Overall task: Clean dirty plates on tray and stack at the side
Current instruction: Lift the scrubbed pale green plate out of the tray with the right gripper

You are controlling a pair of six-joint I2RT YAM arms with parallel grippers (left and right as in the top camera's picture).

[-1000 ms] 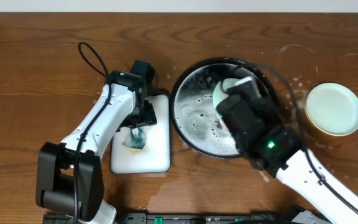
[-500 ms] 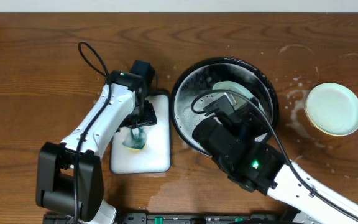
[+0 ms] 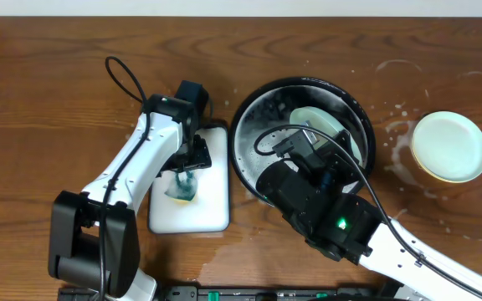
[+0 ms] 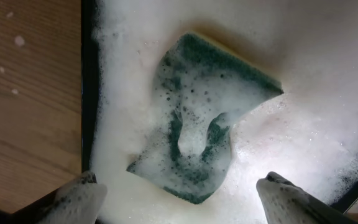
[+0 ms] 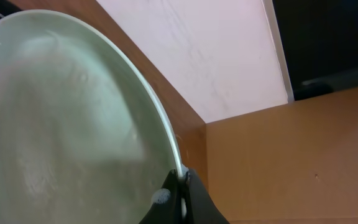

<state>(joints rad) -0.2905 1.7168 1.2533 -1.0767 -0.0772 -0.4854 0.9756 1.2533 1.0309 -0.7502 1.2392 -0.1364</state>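
Over the far side of the tray (image 3: 235, 142), we are pinching a pale mint plate (image 5: 61, 124) by its rim in the closed right gripper (image 5: 180, 186), with the side stack (image 3: 449, 146) lying well to its right, nearer this arm. The left gripper (image 4: 182, 198) is hanging wide open and empty above the sponge (image 4: 210, 118). The right arm is hiding much of the plate from overhead, so we are not seeing whether red remains.
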